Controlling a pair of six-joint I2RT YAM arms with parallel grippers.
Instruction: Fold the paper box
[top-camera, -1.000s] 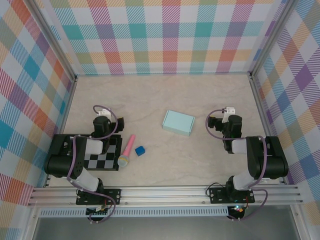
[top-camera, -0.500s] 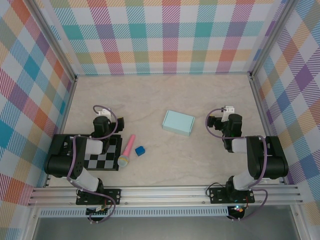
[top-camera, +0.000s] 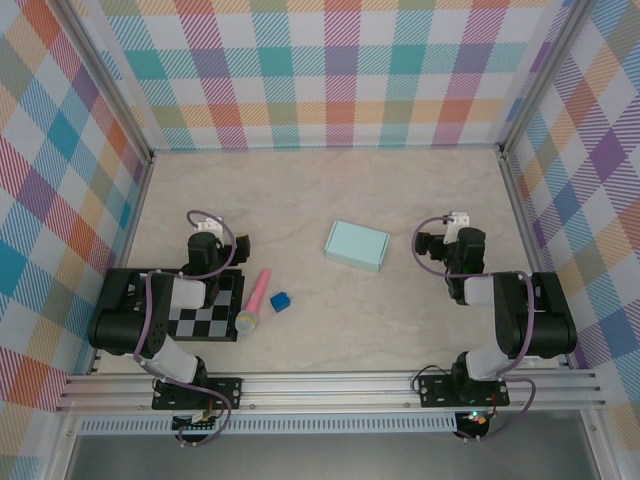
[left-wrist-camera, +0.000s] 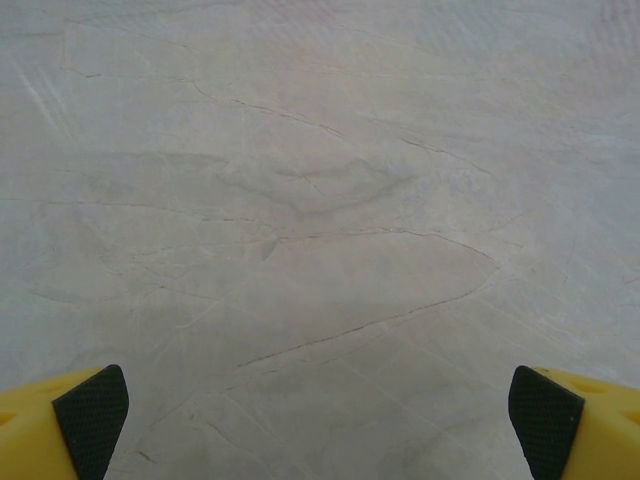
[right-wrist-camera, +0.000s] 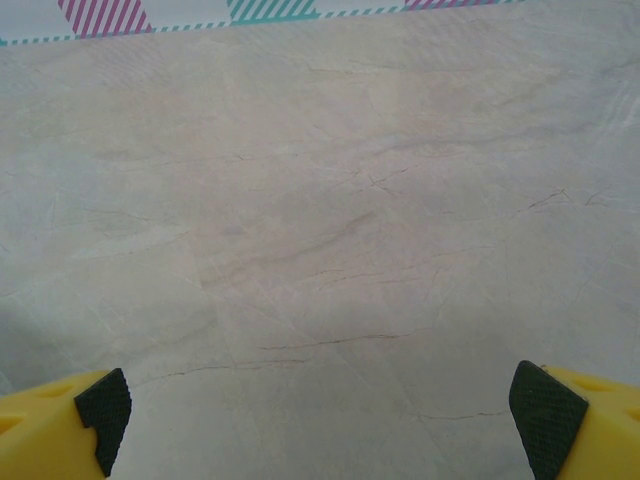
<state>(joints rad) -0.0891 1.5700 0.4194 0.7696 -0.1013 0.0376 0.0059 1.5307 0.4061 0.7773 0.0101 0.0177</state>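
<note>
The paper box (top-camera: 357, 245) is a small pale mint-blue rectangular box lying on the marble table near the middle, untouched. My left gripper (top-camera: 205, 232) sits folded back at the left, well away from the box. In the left wrist view its yellow fingers with black pads (left-wrist-camera: 92, 413) stand far apart over bare table, open and empty (left-wrist-camera: 318, 420). My right gripper (top-camera: 455, 228) rests to the right of the box, a short gap between them. Its pads (right-wrist-camera: 545, 405) are wide apart too, with nothing between them (right-wrist-camera: 325, 410).
A pink marker-like stick (top-camera: 255, 300) and a tiny dark blue cube (top-camera: 280, 301) lie left of centre. A black-and-white checkered board (top-camera: 215, 318) sits by the left arm's base. Plaid walls (top-camera: 330, 70) close in the table on three sides.
</note>
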